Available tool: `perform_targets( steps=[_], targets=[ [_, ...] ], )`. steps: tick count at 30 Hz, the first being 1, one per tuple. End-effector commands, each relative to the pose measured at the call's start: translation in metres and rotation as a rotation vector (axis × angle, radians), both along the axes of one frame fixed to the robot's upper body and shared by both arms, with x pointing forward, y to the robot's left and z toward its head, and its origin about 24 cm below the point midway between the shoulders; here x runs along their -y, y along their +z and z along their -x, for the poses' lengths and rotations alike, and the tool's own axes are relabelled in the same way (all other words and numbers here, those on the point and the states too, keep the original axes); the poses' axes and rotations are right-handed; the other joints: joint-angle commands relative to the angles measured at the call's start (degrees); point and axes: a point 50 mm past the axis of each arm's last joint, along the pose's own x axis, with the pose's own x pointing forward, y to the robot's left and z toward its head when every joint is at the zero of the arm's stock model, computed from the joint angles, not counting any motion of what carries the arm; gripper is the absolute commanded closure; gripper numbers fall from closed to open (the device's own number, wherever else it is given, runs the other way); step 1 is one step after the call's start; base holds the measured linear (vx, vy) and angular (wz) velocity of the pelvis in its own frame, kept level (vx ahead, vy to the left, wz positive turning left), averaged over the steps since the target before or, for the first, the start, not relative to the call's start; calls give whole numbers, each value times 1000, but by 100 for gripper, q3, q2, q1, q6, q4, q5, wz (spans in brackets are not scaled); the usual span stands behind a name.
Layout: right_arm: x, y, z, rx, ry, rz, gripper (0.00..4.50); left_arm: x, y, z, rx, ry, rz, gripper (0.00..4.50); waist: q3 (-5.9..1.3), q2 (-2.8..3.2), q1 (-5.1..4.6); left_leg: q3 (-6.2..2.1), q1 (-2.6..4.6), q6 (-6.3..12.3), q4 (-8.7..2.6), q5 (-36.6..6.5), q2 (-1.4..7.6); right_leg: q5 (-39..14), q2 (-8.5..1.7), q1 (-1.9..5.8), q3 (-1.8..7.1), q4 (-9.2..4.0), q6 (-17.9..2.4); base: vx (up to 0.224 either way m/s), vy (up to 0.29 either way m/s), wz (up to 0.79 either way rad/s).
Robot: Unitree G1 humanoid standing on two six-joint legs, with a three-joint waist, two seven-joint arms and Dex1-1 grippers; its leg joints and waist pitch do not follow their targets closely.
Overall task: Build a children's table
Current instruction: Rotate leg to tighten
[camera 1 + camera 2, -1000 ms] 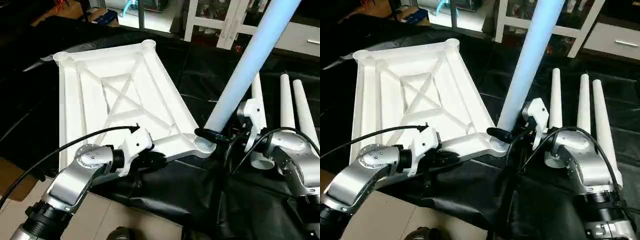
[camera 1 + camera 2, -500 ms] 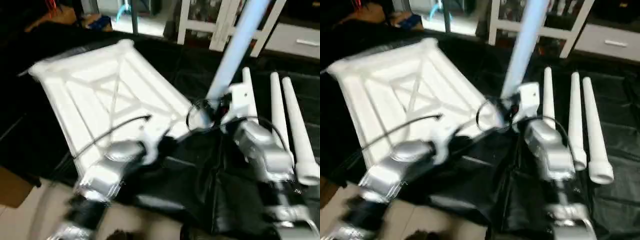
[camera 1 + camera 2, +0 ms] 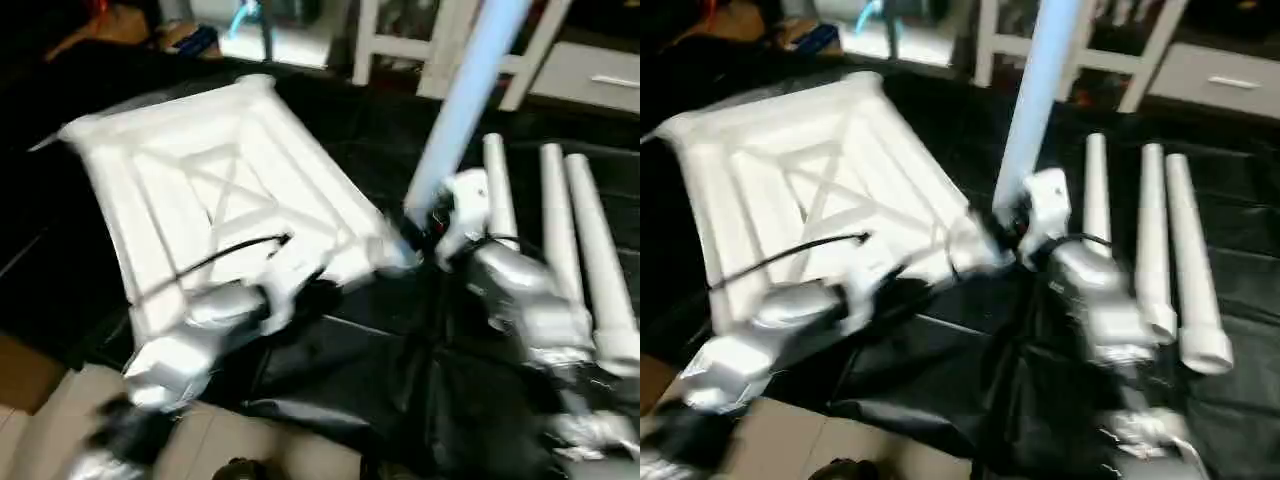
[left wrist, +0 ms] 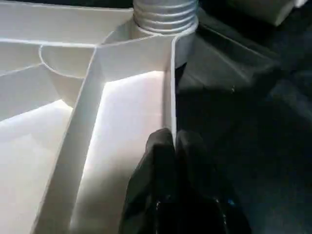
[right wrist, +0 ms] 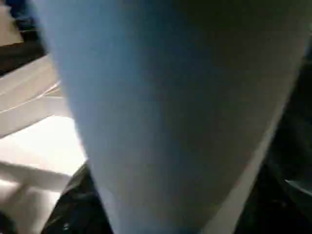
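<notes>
Upright leg (image 3: 462, 105) runs off top edge, upper end unseen; its foot at the corner socket (image 3: 398, 255) smeared by blur; right gripper (image 3: 425, 228) fingers indistinct

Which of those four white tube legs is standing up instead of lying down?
The leg at the tabletop's near right corner socket, rising steeply beside the right gripper. The other three legs lie side by side on the black cloth.

The white plastic rectangular tabletop (image 3: 225, 195) lies upside down on the black cloth, X-shaped ribs facing up, round sockets at its corners. One long white cylindrical tube leg (image 3: 1038, 95) stands steeply up from the near right corner socket (image 4: 165, 17), leaning a little off vertical. Three more white tube legs (image 3: 1155, 240) lie side by side on the cloth to the right, well apart from the tabletop.
</notes>
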Motion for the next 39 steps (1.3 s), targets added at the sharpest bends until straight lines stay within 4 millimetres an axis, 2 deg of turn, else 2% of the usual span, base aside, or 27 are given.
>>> perform_targets(
  steps=[1, 2, 3, 4, 7, 9, 12, 13, 17, 20, 21, 22, 24, 25, 26, 27, 28, 29, 30, 31, 32, 33, 34, 35, 37, 38, 39],
  targets=[
    [21, 8, 13, 3, 98, 69, 141, -8, -8, 14, -90, -98, 9, 450, -445, 0, 49, -95, 96, 910, -317, 162, 232, 517, -182, 407, 181, -119, -1788, 0, 0, 0],
    [25, 9, 17, 0, 128, 90, 131, -13, -8, 13, -95, -95, 4, 450, -437, 8, 80, -83, 108, 1118, -288, 419, 239, 850, -163, 379, 183, -91, -1858, 0, 0, 0],
    [31, 10, 21, -3, 154, 105, 131, -20, -9, 12, -103, -86, -11, 450, -421, 17, 99, -68, 106, 1242, -279, 467, 244, 815, -179, 354, 179, -98, -1905, 0, 0, 0],
    [33, 10, 21, -4, 159, 106, 131, -21, -10, 12, -102, -84, -15, 450, -423, 14, 111, -65, 116, 1253, -274, 400, 250, 709, -189, 349, 180, -105, -1926, 0, 0, 0],
    [37, 10, 24, -10, 187, 106, 131, -26, -10, 12, -99, -89, -27, 450, -395, 24, 135, -65, 118, 1084, -316, -81, 275, -33, -221, 354, 182, -176, -1919, 0, 0, 0],
    [36, 8, 25, -19, 207, 100, 164, -25, -9, 12, -96, -106, -22, 450, -378, 30, 130, -70, 129, 807, -351, -492, 284, -536, -229, 352, 194, -216, -1829, 0, 0, 0],
    [30, 5, 26, -26, 217, 85, 175, -20, -8, 14, -95, -126, -9, 450, -386, 25, 125, -74, 135, 582, -366, -703, 281, -729, -234, 352, 204, -241, -1728, 0, 0, 0],
    [29, 5, 26, -27, 218, 85, 199, -19, -8, 14, -95, -127, -9, 450, -385, 21, 124, -76, 130, 566, -368, -704, 278, -721, -231, 355, 205, -240, -1716, 0, 0, 0],
    [28, 4, 25, -28, 205, 77, 230, -16, -8, 16, -95, -144, 1, 450, -401, 11, 117, -80, 122, 535, -362, -621, 266, -572, -226, 367, 208, -219, -1686, 0, 0, 0],
    [27, -1, 18, -47, 94, 70, 247, -13, -8, 15, -84, -134, 7, 450, -407, -1, 108, -77, 105, 611, -345, -461, 253, -406, -227, 376, 208, -199, -1714, 0, 0, 0],
    [26, -2, 17, -52, 75, 69, 254, -12, -8, 14, -81, -129, 8, 450, -385, -7, 92, -75, 92, 599, -357, -491, 250, -512, -224, 368, 210, -218, -1697, 0, 0, 0],
    [25, -7, 11, -83, -26, 73, 256, -9, -10, 10, -70, -82, -2, 450, -381, -8, 87, -81, 87, 569, -360, -544, 250, -622, -230, 372, 210, -226, -1671, 0, 0, 0],
    [24, -16, 1, -135, -206, 41, 258, -1, -13, 2, -59, 14, -15, 450, -350, -15, 61, -83, 110, 321, -390, -953, 241, -1335, -232, 343, 222, -301, -1487, 0, 0, 0],
    [23, -20, -4, -166, -311, 5, 259, 3, -14, -5, -58, 90, -15, 450, -340, -23, 41, -76, 109, 259, -388, -1032, 233, -1497, -234, 329, 234, -322, -1427, 0, 0, 0],
    [22, -23, -7, -188, -376, -19, 259, 7, -16, -8, -59, 140, -15, 450, -320, -13, 27, -92, 114, 91, -410, -1225, 224, -1957, -235, 307, 230, -362, -1299, 0, 0, 0],
    [21, -30, -11, -224, -480, -49, 259, 13, -17, -15, -69, 231, -8, 450, -331, -31, 24, -102, 139, -5, -415, -1364, 224, -2227, -240, 303, 228, -399, -1149, 0, 0, 0],
    [21, -30, -11, -224, -480, -49, 259, 13, -17, -15, -69, 231, -8, 450, -323, -21, 20, -104, 128, -45, -414, -1366, 219, -2247, -234, 292, 231, -393, -1110, 0, 0, 0],
    [17, -36, -14, -258, -555, -81, 259, 20, -19, -20, -81, 303, 3, 450, -336, -31, 26, -116, 124, -73, -425, -1413, 214, -2277, -226, 298, 219, -408, -1027, 0, 0, 0],
    [0, -46, -19, -317, -647, -138, 259, 38, -20, -27, -85, 369, 23, 450, -316, -36, 4, -115, 115, -83, -442, -1523, 208, -2340, -210, 274, 216, -430, -958, 0, 0, 0],
    [-5, -48, -19, -328, -656, -148, 259, 43, -20, -29, -81, 379, 29, 450, -309, -22, -11, -106, 133, -101, -439, -1622, 202, -2441, -209, 234, 217, -457, -928, 0, 0, 0],
    [-9, -49, -20, -331, -649, -147, 259, 46, -19, -30, -78, 379, 37, 450, -320, -43, -19, -125, 151, -175, -439, -1785, 175, -2671, -199, 232, 191, -482, -787, 0, 0, 0],
    [-15, -50, -21, -334, -634, -144, 259, 51, -18, -31, -74, 377, 51, 450, -329, -41, -19, -139, 137, -162, -453, -1813, 183, -2609, -204, 247, 184, -489, -706, 0, 0, 0],
    [-29, -47, -24, -313, -578, -128, 259, 62, -13, -31, -62, 338, 79, 450, -330, -64, -22, -143, 132, -130, -469, -1861, 187, -2521, -187, 248, 175, -495, -631, 0, 0, 0],
    [-33, -46, -25, -304, -561, -122, 259, 64, -12, -31, -58, 326, 86, 450, -328, -66, -23, -147, 127, -104, -474, -1893, 186, -2537, -194, 238, 169, -502, -630, 0, 0, 0],
    [-40, -41, -27, -267, -516, -99, 259, 68, -9, -30, -49, 291, 93, 450, -340, -54, -37, -167, 99, -74, -493, -1840, 192, -2419, -204, 277, 159, -489, -629, 0, 0, 0],
    [-39, -31, -27, -196, -427, -88, 259, 62, -7, -26, -39, 240, 90, 450, -337, -66, -42, -161, 91, -43, -501, -1757, 201, -2238, -203, 282, 160, -484, -662, 0, 0, 0],
    [-31, -20, -25, -120, -330, -66, 224, 51, -8, -20, -38, 162, 79, 450, -336, -65, -27, -162, 88, 8, -501, -1765, 205, -2156, -205, 290, 163, -479, -693, 0, 0, 0]
  ],
)
